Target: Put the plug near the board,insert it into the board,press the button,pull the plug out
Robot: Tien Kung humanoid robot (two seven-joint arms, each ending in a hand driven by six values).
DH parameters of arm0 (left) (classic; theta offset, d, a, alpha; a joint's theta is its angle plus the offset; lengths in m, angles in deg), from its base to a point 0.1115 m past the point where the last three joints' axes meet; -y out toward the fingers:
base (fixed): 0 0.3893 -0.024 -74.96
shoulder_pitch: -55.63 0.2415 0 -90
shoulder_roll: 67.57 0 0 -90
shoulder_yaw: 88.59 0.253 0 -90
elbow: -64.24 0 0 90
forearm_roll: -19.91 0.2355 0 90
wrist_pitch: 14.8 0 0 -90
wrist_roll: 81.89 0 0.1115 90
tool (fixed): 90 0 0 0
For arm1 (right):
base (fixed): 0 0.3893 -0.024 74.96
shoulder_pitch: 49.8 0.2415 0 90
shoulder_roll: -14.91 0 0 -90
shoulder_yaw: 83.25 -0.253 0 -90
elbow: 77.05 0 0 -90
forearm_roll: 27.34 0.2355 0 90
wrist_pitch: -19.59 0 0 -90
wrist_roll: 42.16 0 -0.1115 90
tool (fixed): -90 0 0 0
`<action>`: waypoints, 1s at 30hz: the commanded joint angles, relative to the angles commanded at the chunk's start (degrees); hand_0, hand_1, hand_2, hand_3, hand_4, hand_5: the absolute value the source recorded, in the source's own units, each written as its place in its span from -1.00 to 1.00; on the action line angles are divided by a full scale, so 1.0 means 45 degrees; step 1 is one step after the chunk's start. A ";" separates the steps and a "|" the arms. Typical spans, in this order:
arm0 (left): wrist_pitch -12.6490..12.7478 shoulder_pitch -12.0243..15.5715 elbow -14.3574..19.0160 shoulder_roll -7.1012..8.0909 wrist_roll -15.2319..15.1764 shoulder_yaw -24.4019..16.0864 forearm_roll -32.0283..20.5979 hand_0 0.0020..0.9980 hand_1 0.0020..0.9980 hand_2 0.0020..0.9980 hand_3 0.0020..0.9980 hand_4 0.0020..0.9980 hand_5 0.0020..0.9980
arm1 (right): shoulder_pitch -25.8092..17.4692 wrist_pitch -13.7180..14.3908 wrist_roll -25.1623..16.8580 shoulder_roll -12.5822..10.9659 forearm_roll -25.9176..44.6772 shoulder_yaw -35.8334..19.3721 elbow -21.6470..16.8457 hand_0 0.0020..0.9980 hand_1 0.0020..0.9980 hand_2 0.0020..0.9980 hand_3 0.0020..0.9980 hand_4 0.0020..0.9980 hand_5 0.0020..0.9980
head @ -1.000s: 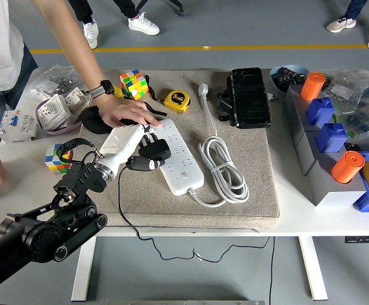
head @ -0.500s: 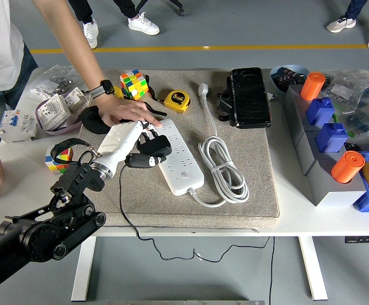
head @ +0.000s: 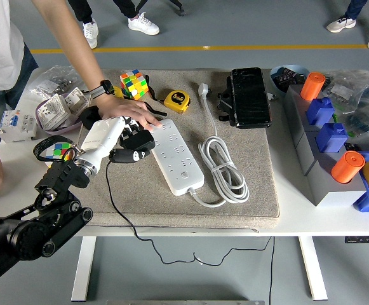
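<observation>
A white power strip point(head: 176, 155) lies on the beige mat point(head: 248, 184), its white cable point(head: 222, 164) coiled to its right. My left hand point(head: 117, 136) is shut on a black plug point(head: 138, 142) and holds it just left of the strip's far end, clear of the sockets. The plug's thin black cord point(head: 117, 203) trails over the table's near edge. A person's hand point(head: 128, 112) presses on the far end of the strip. My right hand is out of view.
A Rubik's cube point(head: 133, 84), a yellow tape measure point(head: 177, 100) and a black case point(head: 249, 96) lie on the far part of the mat. Another cube point(head: 60, 150) sits left of my arm. Grey boxes point(head: 327, 159) with orange and blue pieces stand at right.
My left hand has moved left and away from the strip with the plug, which earlier sat over the strip's sockets. The person's hand stays on the strip's far end.
</observation>
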 joint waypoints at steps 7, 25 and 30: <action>-0.0271 0.0148 -0.0297 0.0066 0.0195 -0.0113 0.0076 -0.57 -0.46 -0.35 -0.07 0.55 -0.71 | 0.0008 0.0002 0.0005 -0.0010 -0.0011 -0.0007 -0.0009 0.17 0.27 0.07 -0.04 0.48 -0.12; -0.0573 0.0254 -0.0517 -0.0026 0.0163 -0.0310 -0.0588 -0.41 0.04 0.03 0.08 1.00 -0.23 | 0.0012 0.0007 0.0007 -0.0017 -0.0016 -0.0013 -0.0019 0.17 0.27 0.07 -0.04 0.48 -0.12; -0.0586 0.0294 -0.0477 -0.0010 0.0047 -0.0426 -0.0627 -0.29 0.14 0.15 0.19 1.00 -0.02 | 0.0015 0.0011 0.0005 -0.0017 -0.0022 -0.0050 -0.0024 0.17 0.27 0.07 -0.04 0.48 -0.13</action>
